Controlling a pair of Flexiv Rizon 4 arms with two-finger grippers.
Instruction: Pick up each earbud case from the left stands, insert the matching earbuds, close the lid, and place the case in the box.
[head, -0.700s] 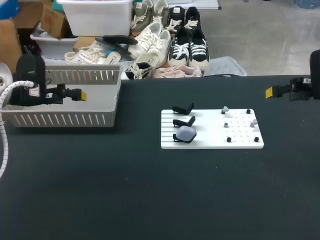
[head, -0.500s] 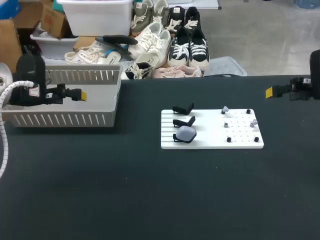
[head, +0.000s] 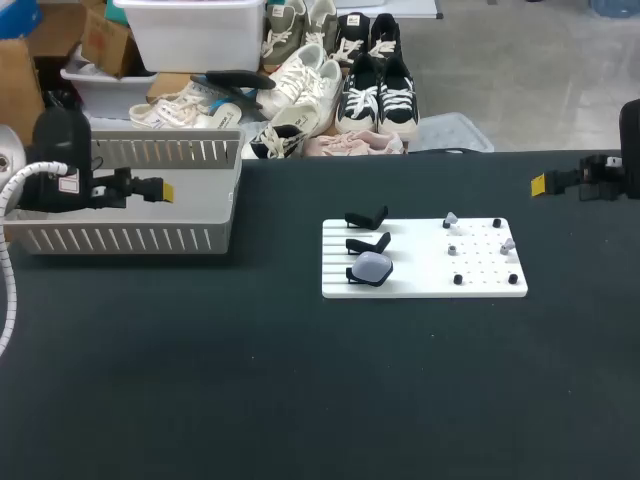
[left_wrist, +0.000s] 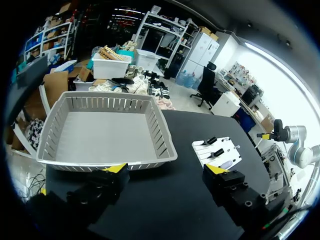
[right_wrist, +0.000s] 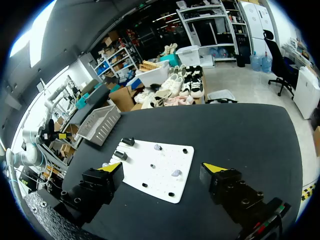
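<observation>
Case (head: 374, 265) rounded, frosted, on black stand (head: 353, 275); box (head: 130, 238) grey, slatted; left end effector (left_wrist: 166, 169), right end effector (right_wrist: 162, 166) spread.

The head view's edge cuts off the right arm (head: 630, 150). The earbuds (head: 451, 218) on the white board (head: 420, 282) are too small to tell apart; the earbud case (head: 373, 266) looks shut, though that is uncertain.

This looks like a robotics lab bench. A black-topped table (head: 300, 400) carries a white pegged fixture board (head: 420, 270) near its middle and a grey slatted box (head: 130, 238) well left of the board. A left arm (head: 60, 185) and a right arm (head: 600, 178) flank the board.
</observation>
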